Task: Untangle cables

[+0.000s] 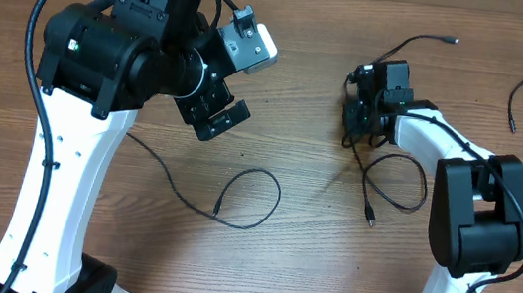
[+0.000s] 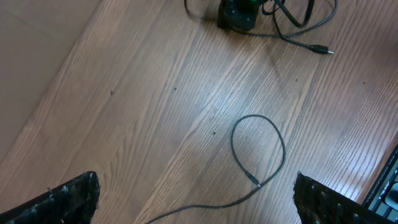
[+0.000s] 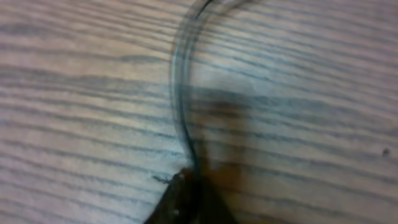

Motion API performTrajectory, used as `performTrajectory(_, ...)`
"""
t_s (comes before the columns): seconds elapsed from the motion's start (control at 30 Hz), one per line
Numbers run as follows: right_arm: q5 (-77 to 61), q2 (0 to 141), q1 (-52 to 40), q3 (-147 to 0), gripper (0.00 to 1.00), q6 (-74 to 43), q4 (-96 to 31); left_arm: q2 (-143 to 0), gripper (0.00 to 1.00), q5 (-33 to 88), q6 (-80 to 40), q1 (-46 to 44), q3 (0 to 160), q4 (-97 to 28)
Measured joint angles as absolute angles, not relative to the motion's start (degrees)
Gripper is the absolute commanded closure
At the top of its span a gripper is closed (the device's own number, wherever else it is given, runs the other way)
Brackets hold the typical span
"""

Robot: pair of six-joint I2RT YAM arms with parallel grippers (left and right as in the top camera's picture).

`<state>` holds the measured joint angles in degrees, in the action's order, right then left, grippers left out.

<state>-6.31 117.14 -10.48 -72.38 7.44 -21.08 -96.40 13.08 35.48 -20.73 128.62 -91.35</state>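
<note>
The right hand point(image 1: 360, 117) is nearer — down among the cables point(image 1: 368, 202) on the counter point(image 1: 307, 267), seemingly pinched on one cord running straight ahead of it, though that view is blurred — while the left hand point(image 1: 223, 120) hangs open, empty, well apart.

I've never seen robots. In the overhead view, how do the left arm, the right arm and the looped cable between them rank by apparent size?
1. left arm, seemingly raised nearer the camera, so perhaps inflated.
2. right arm.
3. looped cable, thinnest by far.
</note>
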Motion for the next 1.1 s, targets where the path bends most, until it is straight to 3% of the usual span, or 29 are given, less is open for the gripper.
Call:
performTrajectory(0.3,-5.87,117.19,-10.5,-76.07,0.96,5.5,-30.44,-96.4,0.01,13.08,35.48,-20.73,128.62,-91.35)
performTrajectory(0.5,1.06,116.9,-10.5,-88.55,0.96,5.06,-37.47,-96.42,0.0,13.08,35.48,-20.73,128.62,-91.37)
performTrajectory(0.83,12.38,107.92,-10.41,-122.69,0.96,6.17,-32.77,-96.4,0.0,13.08,35.48,-20.73,128.62,-91.35)
performTrajectory(1.1,14.37,103.5,-7.6,-131.41,0.96,8.56,-30.28,-96.4,0.0,13.08,35.48,-20.73,128.62,-91.35)
